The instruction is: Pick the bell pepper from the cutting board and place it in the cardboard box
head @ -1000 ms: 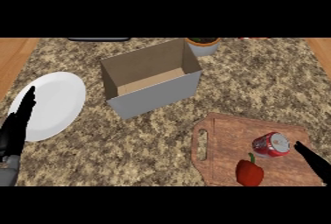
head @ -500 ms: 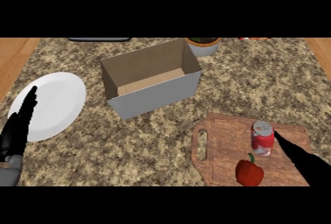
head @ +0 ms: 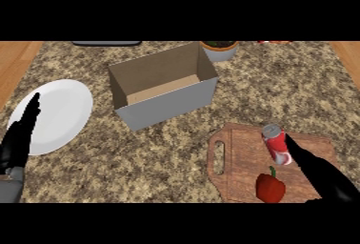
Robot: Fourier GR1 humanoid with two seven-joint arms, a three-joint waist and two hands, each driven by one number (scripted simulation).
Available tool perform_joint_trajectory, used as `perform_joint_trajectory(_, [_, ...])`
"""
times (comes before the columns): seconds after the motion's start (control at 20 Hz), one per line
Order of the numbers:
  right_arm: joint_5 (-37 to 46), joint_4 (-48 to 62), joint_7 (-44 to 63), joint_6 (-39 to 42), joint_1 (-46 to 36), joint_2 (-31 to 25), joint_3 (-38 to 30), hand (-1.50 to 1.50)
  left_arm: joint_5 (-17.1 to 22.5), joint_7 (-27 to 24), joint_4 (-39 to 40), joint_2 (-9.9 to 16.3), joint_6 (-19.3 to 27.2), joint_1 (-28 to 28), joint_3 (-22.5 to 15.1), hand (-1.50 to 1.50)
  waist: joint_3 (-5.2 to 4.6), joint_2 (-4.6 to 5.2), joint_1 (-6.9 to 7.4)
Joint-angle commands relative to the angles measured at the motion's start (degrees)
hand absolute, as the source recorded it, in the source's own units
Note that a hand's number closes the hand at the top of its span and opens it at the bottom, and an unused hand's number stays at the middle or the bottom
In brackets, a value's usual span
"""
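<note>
- The bell pepper (head: 271, 187) sits on the cutting board (head: 243, 162), at 5 o'clock from the cardboard box (head: 163, 90).
- The right hand (head: 320, 172) lies beside a red can (head: 277, 144), fingers straight, holding nothing.
- The left hand (head: 20, 138) rests at 9 o'clock over a white plate (head: 63, 112), fingers straight.

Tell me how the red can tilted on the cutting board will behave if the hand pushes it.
The can is tilted part-way over, so it would probably tip over and roll across the cutting board. The right hand, fingers straight, is right beside it, and a nudge might send it toward the bell pepper.
</note>
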Motion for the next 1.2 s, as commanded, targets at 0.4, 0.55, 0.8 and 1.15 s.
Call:
perform_joint_trajectory(0.4, [3.74,-11.38,2.83,5.12,5.79,7.09,2.6,-1.5,-2.11,-0.44,-0.5,-1.35,-3.18,0.66,3.71,0.0,0.18,0.13,-0.35])
perform_joint_trajectory(0.55, [4.58,-9.63,3.2,6.82,1.47,9.94,1.11,-1.5,-2.33,0.63,-1.44,-2.3,-4.44,0.32,4.59,0.0,0.19,0.16,-0.09])
perform_joint_trajectory(0.8, [6.27,-11.22,8.03,11.66,1.39,11.37,1.54,-1.5,-4.53,1.97,-6.92,-3.51,-4.34,4.48,4.35,0.0,0.2,0.13,0.16])
perform_joint_trajectory(1.15, [9.28,-2.26,6.35,11.4,1.44,12.02,-0.25,-1.5,-5.17,-7.12,2.85,-4.83,-4.05,3.22,6.84,0.0,0.19,0.23,0.01])
